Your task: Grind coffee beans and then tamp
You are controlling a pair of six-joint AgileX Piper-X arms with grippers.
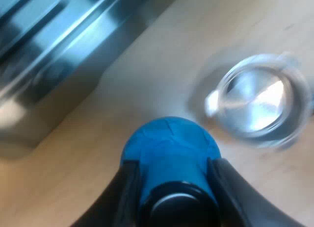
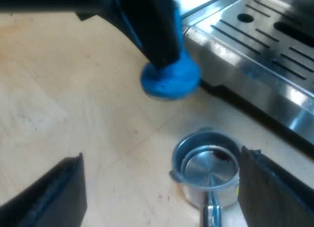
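Observation:
My left gripper (image 1: 171,180) is shut on the blue tamper (image 1: 169,141), its black fingers (image 1: 128,188) clasping the tamper's sides above the wooden table. The metal holder (image 1: 257,102) lies on the table close by, its round basket facing up. In the right wrist view my right gripper (image 2: 161,188) stands open, fingers spread wide on either side of the metal holder (image 2: 208,165), whose basket shows dark coffee traces. There the left gripper (image 2: 167,55) carries the blue tamper (image 2: 170,80) between the holder and the espresso machine's base.
The espresso machine's steel drip tray (image 2: 265,45) with its slotted grate runs along the table beside the holder and tamper; its steel edge (image 1: 54,55) lies close to my left gripper. Light wooden tabletop (image 2: 59,99) spreads beyond the tamper.

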